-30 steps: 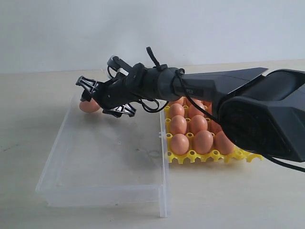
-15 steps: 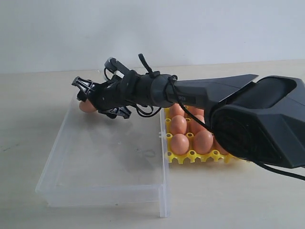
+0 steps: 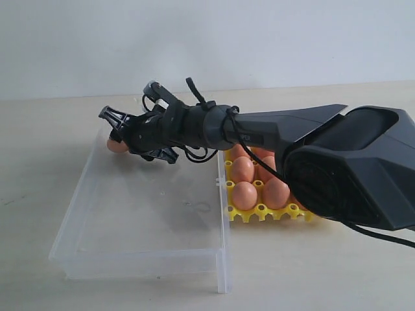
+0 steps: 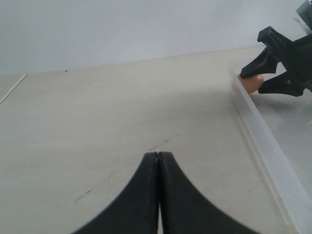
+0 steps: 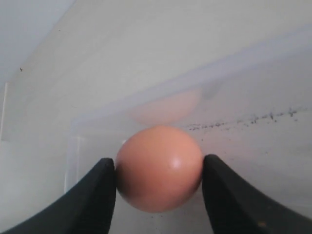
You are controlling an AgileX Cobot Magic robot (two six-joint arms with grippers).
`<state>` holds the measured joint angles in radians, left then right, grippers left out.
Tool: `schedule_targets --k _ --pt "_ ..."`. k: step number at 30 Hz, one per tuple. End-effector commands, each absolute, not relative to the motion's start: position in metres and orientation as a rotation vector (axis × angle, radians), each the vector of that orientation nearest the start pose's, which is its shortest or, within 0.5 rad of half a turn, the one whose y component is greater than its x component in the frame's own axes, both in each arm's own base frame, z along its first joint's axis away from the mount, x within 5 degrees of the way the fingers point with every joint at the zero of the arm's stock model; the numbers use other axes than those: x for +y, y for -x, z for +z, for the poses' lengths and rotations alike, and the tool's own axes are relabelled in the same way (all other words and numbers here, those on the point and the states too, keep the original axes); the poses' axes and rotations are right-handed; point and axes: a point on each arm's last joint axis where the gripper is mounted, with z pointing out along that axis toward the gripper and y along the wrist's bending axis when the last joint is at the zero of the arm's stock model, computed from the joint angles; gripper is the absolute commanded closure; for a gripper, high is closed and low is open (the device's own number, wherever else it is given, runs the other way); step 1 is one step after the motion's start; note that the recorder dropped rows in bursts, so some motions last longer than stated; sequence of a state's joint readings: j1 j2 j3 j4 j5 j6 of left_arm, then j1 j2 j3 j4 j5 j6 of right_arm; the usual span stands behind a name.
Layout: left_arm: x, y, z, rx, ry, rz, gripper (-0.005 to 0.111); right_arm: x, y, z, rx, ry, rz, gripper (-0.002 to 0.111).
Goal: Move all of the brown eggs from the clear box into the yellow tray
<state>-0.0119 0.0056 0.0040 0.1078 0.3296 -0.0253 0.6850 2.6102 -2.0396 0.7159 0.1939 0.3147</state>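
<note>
Worktop [image 3: 337, 278]: pale, carries everything. R arm [image 3: 292, 129] reaches across it, over the tray and the box's far side.

Box [image 3: 139, 262]: clear, low walls. Empty apart from one egg [image 3: 117, 146] in the far corner, the one furthest from the tray. Egg sits close to the wall; its reflection shows in the plastic in the R wrist view.

Tray [image 3: 262, 212]: yellow, just beside the box on the R arm's side. Tray eggs [image 3: 245, 195] fill the cups that show; the rest are hidden behind the arm.

R jaws: one either side of the egg at its widest part. They're still closing, so they're not pinching the egg yet. Can't tell if it's off the floor.

L jaws: pressed together, nothing btwn them, over bare worktop outside the box.

Handling, as a guess:
- Light, w/ a rigid but brittle shell.
- Smooth & rounded, so it could squirt out if squeezed off-centre.
- Best hold is across the belly, as lined up now, w/ min. force.
- Lift straight up to clear the wall before swinging to the tray.

Risks: crack from over-squeeze, roll if the pinch is slack, knock on the wall. Task looks nearly done, as this is the only egg seen in the box.
</note>
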Motion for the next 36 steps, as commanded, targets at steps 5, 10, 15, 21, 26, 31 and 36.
schedule_targets --k 5,10,15,21,26,31,36 --pt "0.002 -0.054 0.185 1.800 -0.049 0.072 0.107 0.366 -0.432 0.113 2.337 -0.147 0.950 0.108" --pt "0.002 -0.054 0.185 1.800 -0.049 0.072 0.107 0.355 -0.424 0.120 2.326 -0.117 0.896 0.108" --pt "0.002 -0.054 0.185 1.800 -0.049 0.072 0.107 0.355 -0.422 0.121 2.319 -0.099 0.886 0.108" --pt "0.002 -0.054 0.185 1.800 -0.049 0.072 0.107 0.355 -0.423 0.127 2.292 -0.102 0.892 0.090" --pt "0.002 -0.054 0.185 1.800 -0.049 0.072 0.107 0.355 -0.424 0.134 2.255 -0.104 0.901 0.053" --pt "0.002 -0.054 0.185 1.800 -0.049 0.072 0.107 0.355 -0.425 0.133 2.252 -0.105 0.900 0.047" --pt "0.002 -0.054 0.185 1.800 -0.049 0.072 0.107 0.355 -0.425 0.133 2.250 -0.106 0.899 0.047"
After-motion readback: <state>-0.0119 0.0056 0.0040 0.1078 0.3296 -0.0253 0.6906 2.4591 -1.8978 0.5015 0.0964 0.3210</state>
